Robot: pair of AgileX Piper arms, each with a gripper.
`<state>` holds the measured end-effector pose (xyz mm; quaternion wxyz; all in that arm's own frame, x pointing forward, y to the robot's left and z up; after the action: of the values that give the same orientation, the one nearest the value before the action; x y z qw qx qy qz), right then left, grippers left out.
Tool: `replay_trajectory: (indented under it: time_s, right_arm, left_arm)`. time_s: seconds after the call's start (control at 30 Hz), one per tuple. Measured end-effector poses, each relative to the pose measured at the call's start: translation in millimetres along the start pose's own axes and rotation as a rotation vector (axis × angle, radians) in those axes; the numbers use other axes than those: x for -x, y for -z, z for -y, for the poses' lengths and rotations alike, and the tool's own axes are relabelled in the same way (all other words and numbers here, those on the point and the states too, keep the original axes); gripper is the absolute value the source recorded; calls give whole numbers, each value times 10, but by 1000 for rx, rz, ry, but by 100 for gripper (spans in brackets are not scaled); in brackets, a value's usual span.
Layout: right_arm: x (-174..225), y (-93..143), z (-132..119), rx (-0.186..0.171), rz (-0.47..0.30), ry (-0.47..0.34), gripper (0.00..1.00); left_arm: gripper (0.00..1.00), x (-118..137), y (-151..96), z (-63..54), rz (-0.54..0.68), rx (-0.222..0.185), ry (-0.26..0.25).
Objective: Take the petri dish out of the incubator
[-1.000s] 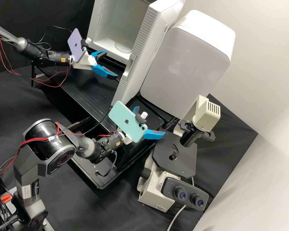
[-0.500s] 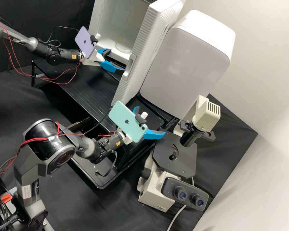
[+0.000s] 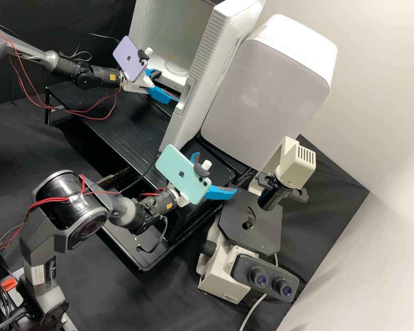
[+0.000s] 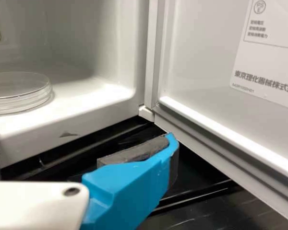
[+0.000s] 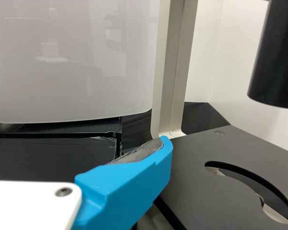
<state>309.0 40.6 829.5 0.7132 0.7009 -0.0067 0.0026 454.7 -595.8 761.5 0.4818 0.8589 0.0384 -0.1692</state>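
The petri dish (image 4: 17,91), clear and shallow, lies flat on the white floor of the open incubator (image 3: 142,32), at about 11 o'clock in the high view. The incubator's ribbed door (image 3: 211,64) stands swung open at 3 o'clock of the dish. At 7 o'clock of the dish, just outside the chamber's front lip and lower than it, hangs the left gripper (image 3: 167,86). Its two blue fingers are spread wide with nothing between them, apart from the dish. In the left wrist view one finger (image 4: 134,177) lies by the corner where lip and door meet. The incubator stands on a raised black shelf (image 3: 119,133) on the bench (image 3: 317,216). A larger white cabinet (image 3: 271,82) stands just beside the door, at its 3 o'clock. Well apart from the dish, at its 5 o'clock, the right gripper (image 3: 215,177) hangs below the door's lower corner, likewise spread and empty. One of its fingers reaches over the edge of the black stage (image 5: 216,182) of a microscope (image 3: 230,271), which sits at 5 o'clock in the high view.
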Motion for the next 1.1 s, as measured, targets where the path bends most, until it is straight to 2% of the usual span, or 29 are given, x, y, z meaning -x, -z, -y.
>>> replay_trajectory:
  time_s: [0.23,0.33,0.47,0.53,0.67,0.8,0.97,1.1]
  right_arm:
    - [0,0,0,0,0,0,100]
    - [0,0,0,0,0,0,100]
    - [0,0,0,0,0,0,100]
    - [0,0,0,0,0,0,100]
    - [0,0,0,0,0,0,100]
    - [0,0,0,0,0,0,100]
    - [0,0,0,0,0,0,100]
    - [0,0,0,0,0,0,100]
  left_arm:
    - [100,1,4,7,-2,1,-1]
    - [100,33,23,39,-11,-38,-10]
    - [100,93,90,62,-48,-40,-25]
    - [100,137,150,37,-78,-31,-38]
    - [100,275,228,-13,-128,45,-49]
    - [100,401,210,-43,-127,51,-49]
    - [100,436,129,-76,-110,50,-68]
    - [100,434,97,-71,-108,73,-68]
